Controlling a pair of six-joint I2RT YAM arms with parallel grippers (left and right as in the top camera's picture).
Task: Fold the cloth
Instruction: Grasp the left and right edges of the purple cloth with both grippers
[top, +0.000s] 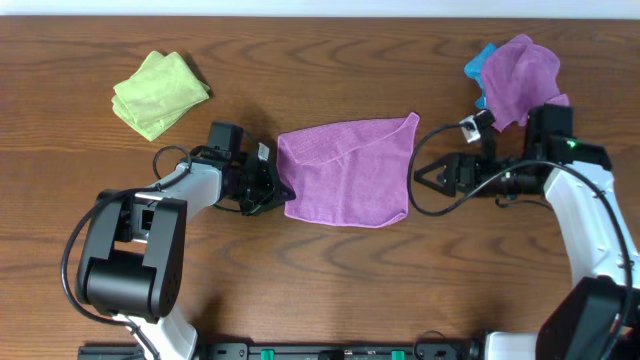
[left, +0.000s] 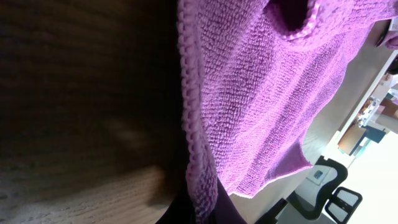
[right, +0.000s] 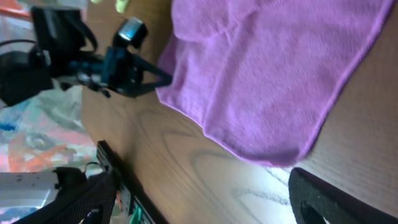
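Pinching the cloth, mid-table, at its nine o'clock hem, the left gripper is closed; the right gripper, at three o'clock, gapes empty. A one-sided pull may drag it askew.

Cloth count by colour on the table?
Purple: 2, flat cloth and bunched cloth
Green cloth: 1
Blue cloth: 1
Total: 4
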